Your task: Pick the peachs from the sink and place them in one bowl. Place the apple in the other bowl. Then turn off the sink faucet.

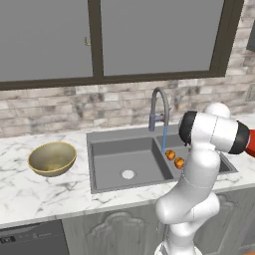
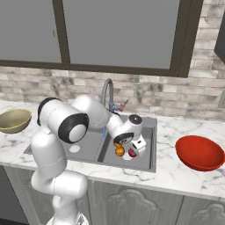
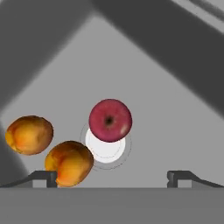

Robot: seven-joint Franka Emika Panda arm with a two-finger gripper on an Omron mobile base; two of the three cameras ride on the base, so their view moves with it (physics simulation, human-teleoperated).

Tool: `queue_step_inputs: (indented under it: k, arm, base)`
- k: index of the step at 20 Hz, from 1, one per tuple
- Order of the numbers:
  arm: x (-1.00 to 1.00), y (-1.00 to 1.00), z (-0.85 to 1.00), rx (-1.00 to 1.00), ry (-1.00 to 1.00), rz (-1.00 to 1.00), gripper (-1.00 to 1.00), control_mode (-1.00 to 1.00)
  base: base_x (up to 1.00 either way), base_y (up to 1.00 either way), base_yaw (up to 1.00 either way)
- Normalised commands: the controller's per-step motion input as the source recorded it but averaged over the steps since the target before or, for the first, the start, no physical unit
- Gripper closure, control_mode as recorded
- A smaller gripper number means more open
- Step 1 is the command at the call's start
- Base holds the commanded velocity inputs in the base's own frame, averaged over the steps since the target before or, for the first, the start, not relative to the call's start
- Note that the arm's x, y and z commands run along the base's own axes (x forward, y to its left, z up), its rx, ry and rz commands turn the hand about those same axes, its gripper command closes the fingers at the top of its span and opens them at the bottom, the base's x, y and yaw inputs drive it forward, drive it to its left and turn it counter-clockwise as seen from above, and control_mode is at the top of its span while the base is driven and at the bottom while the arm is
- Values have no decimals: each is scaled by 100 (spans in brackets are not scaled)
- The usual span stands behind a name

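Two orange-red peachs (image 3: 29, 134) (image 3: 69, 162) and the dark crimson apple (image 3: 110, 120) lie on the floor of the smaller basin of the grey sink (image 1: 90, 164). The apple rests over the pale drain (image 3: 105, 148). My gripper (image 3: 111, 177) hangs open above them, nothing between its fingertips (image 3: 43, 176); one peach lies just inside the left tip. In the right base view the gripper (image 2: 134, 147) reaches down into that basin, beside a peach (image 2: 119, 150) and the apple (image 2: 132, 153). The tan bowl (image 1: 52, 158) sits on the counter left of the sink, the red bowl (image 2: 200, 152) to the right.
The sink faucet (image 1: 159, 107) arches over the divider between the basins, and a thin blue stream of water (image 1: 164, 139) falls from its spout. The brick wall and a dark-framed window stand behind it. The marble counter (image 1: 30, 189) runs along both sides.
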Motion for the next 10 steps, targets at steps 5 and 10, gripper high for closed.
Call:
queue_step_inputs:
  k: [5, 10]
  arm:
    - [21, -10, -30, 0, 0, -1, -100, -100]
    - [23, -10, -24, 1, 0, 0, -100, -100]
  base:
    - [0, 0, 0]
    - [0, 0, 0]
